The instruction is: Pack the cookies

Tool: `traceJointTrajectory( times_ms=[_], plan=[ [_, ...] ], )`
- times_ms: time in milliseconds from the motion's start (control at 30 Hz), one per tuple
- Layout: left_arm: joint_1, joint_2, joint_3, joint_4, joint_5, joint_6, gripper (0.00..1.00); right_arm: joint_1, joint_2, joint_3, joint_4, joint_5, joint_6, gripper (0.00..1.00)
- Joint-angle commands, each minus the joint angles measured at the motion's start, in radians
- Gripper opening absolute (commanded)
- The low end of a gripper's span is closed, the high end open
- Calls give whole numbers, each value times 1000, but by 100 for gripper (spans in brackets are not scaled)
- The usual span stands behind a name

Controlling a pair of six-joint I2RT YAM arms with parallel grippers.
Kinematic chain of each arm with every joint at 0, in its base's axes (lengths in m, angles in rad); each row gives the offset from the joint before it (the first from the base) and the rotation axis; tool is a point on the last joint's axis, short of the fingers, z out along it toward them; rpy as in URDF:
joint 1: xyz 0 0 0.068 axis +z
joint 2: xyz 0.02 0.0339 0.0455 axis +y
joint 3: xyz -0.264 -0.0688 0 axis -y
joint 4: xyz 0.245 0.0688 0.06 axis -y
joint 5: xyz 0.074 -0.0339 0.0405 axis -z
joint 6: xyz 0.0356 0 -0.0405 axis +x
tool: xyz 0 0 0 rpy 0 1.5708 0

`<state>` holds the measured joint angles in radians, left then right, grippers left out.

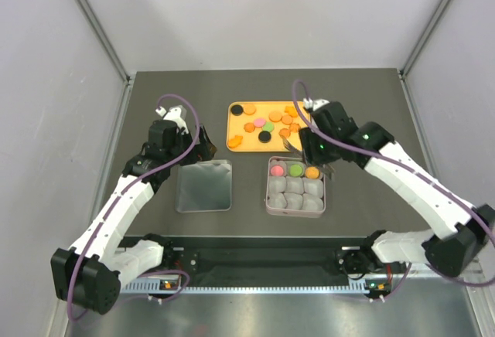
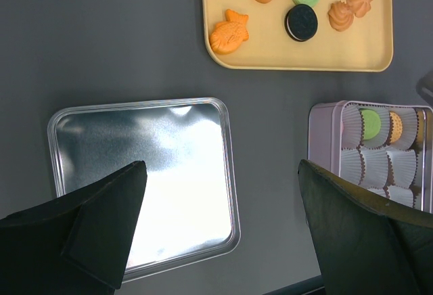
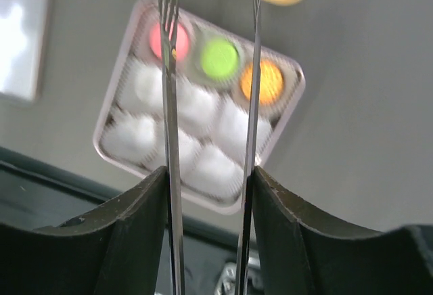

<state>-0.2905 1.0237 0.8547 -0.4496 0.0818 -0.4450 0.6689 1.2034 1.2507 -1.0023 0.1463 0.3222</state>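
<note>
Several cookies (image 1: 263, 124), mostly orange with pink, green and black ones, lie on an orange tray (image 1: 234, 108). The square tin (image 1: 267, 192) holds a pink cookie (image 1: 277, 170), a green cookie (image 1: 295, 169) and an orange cookie (image 1: 312, 172) in its far row; its other paper cups are empty. My right gripper (image 1: 313, 148) is shut on metal tongs (image 3: 169, 105), whose two blades stand apart and empty above the tin (image 3: 114, 86). My left gripper (image 2: 223, 234) is open and empty, above the far edge of the tin's lid (image 2: 169, 166).
The silver lid (image 1: 204, 185) lies flat left of the tin. A fish-shaped orange cookie (image 2: 229, 32) and a black cookie (image 2: 301, 21) lie on the tray's near part (image 2: 270, 55). Grey walls stand on both sides and at the back.
</note>
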Motion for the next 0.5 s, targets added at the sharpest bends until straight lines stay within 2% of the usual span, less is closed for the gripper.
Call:
traceJointTrajectory(
  times_ms=[0,267,467],
  plan=[
    [4,-17,7,23,-2,6,98,-8,123,102,149,-57,-26,49],
    [4,-13,7,20,-5,8,98,-5,399,260,251,-117,-17,50],
    [4,-16,7,22,-8,8,98,3,515,302,266,-88,-15,50]
  ],
)
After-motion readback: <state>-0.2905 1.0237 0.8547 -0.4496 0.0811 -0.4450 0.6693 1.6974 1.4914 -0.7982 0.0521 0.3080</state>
